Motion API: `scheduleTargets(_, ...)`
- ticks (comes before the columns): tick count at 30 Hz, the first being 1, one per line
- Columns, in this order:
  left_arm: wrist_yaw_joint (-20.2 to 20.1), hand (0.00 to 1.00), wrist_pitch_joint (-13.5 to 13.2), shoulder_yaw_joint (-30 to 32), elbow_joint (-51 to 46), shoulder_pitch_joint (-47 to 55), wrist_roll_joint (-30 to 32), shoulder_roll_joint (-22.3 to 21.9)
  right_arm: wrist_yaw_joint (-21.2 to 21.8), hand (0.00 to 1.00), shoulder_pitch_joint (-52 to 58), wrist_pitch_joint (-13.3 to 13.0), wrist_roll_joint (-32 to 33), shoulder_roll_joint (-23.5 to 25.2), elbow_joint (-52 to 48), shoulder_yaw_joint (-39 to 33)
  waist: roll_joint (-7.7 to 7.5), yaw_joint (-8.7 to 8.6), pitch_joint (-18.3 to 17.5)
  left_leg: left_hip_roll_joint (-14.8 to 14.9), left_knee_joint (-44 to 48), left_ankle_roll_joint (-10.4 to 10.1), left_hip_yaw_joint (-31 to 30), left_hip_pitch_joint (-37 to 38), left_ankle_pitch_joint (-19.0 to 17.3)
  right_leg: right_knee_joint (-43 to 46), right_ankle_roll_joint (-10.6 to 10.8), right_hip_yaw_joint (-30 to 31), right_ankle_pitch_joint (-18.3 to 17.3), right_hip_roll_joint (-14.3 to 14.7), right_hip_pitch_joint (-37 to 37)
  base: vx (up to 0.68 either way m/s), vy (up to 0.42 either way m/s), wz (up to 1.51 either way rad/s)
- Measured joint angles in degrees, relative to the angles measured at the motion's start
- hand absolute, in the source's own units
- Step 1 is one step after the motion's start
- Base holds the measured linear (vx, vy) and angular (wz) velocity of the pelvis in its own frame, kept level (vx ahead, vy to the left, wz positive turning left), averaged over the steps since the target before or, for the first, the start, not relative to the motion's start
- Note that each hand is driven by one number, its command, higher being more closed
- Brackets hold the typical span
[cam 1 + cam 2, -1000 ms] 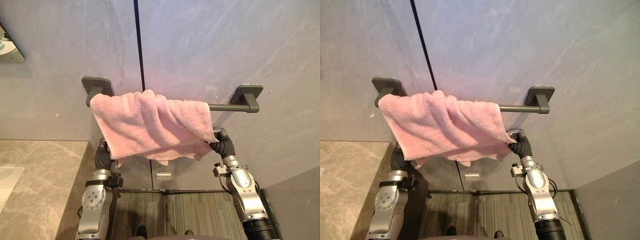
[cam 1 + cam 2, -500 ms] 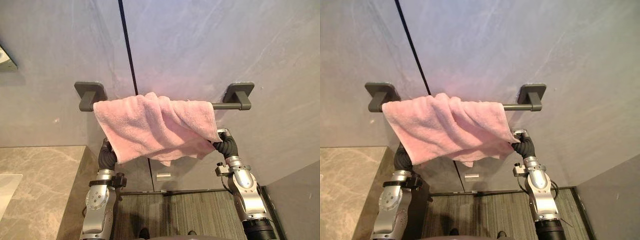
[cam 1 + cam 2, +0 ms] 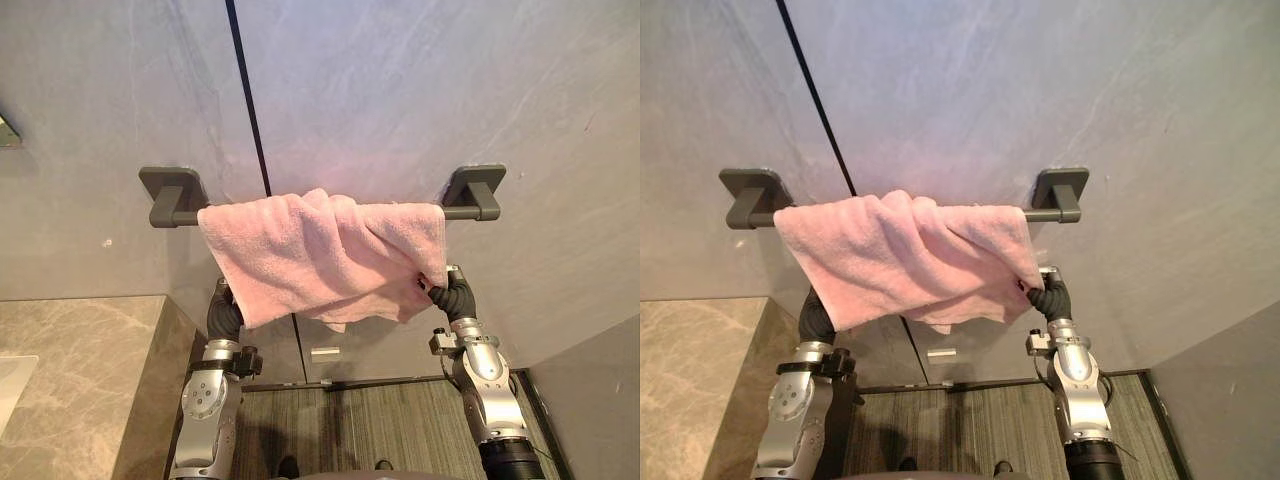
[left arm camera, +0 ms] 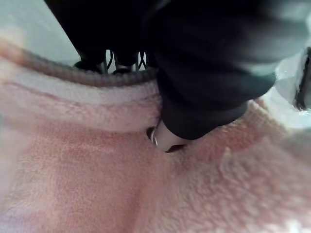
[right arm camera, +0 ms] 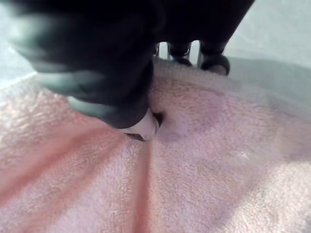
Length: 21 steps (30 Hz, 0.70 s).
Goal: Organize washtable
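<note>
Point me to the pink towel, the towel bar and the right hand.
pink towel (image 3: 310, 255): left eye view, middle of the draped cloth.
towel bar (image 3: 182, 217): left eye view, bare left end by the bracket.
right hand (image 5: 141, 127): right wrist view, thumb tip pressed into the towel.

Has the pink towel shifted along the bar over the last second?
Yes. The towel has slid right along the bar. Bare bar now shows beside the left bracket, and less is left beside the right bracket.

We note dark towel bar (image 3: 175, 216) fixed on grey wall (image 3: 400, 90); pink towel (image 3: 320, 255) draped over it, bunched, covering its middle and right stretch. Marble desk (image 3: 80, 380) low left.
</note>
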Motion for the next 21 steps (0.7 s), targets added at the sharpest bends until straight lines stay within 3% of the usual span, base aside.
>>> scheduleTargets(9, 0.0, 1.00, 1.1, 0.0, 7.5, 0.8, -2.0, -2.2, 0.0, 1.00, -0.1, 0.3, -0.1, 0.1, 4.3, 0.0, -0.02, 0.02, 0.0, 0.0, 0.0, -0.3, 0.0, 0.1, -0.5, 0.1, 0.3, 0.1, -0.3, -0.1, 0.0, 0.00, 0.000, 0.00)
scheduleTargets(21, 0.1, 1.00, 1.8, 0.0, 12.7, 0.9, -3.1, -1.8, -0.5, 1.00, 0.0, 1.0, -0.4, 1.9, 7.0, 0.0, -0.02, 0.05, 0.0, 0.0, 0.0, -0.2, 0.0, 0.3, -0.6, 0.4, 0.5, 0.0, -0.7, 0.0, 0.3, 0.00, 0.000, 0.00)
